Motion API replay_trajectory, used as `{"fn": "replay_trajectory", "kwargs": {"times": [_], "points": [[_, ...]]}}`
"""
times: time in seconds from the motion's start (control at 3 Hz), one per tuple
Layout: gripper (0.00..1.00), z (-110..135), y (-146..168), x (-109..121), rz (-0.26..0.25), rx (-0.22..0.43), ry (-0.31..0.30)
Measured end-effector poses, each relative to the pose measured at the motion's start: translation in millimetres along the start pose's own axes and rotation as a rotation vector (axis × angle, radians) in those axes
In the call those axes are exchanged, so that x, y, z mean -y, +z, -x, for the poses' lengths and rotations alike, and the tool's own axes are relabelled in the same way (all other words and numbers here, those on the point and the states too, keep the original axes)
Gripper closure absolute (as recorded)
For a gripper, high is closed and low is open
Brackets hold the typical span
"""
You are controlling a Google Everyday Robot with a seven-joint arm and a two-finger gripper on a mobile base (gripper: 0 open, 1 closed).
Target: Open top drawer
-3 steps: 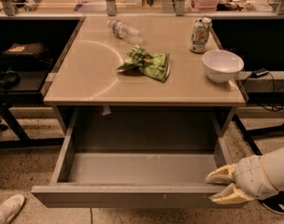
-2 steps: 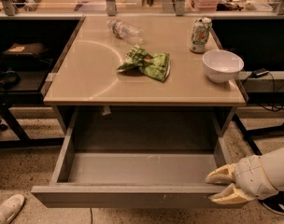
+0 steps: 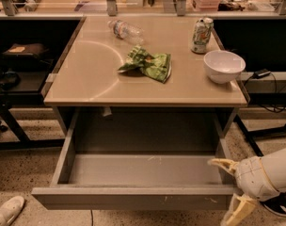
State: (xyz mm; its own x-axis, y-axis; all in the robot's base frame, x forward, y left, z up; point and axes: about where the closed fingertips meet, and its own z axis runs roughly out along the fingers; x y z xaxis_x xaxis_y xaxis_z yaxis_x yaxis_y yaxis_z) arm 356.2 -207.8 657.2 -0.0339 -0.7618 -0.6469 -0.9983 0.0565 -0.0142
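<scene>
Plainly, the wide, shallow grey top drawer (image 3: 133, 197) is seen standing well open, drawn forward from under the smooth beige tabletop (image 3: 86, 79), and its bare grey floor is exposed, with a few pale scuffs right of centre. At the drawer's front right corner the white, padded gripper (image 3: 221, 192) is found, its two cream-coloured fingers (image 3: 224, 164) spread wide: one is held above the front edge just inside the drawer, the other is angled down before the front panel, so that the corner is straddled; whether it is touched cannot be told. On the tabletop a crumpled green foil bag (image 3: 147, 64) is laid near the centre, a clear plastic bottle (image 3: 125, 30) on its side behind it, and an upright drink can (image 3: 201, 35) at the back right, with a white round bowl (image 3: 224, 66) just in front of it.
</scene>
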Motion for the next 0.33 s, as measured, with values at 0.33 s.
{"fn": "replay_trajectory", "kwargs": {"times": [0.33], "points": [[0.00,0.0,0.0,0.0,0.000,0.000,0.000]]}}
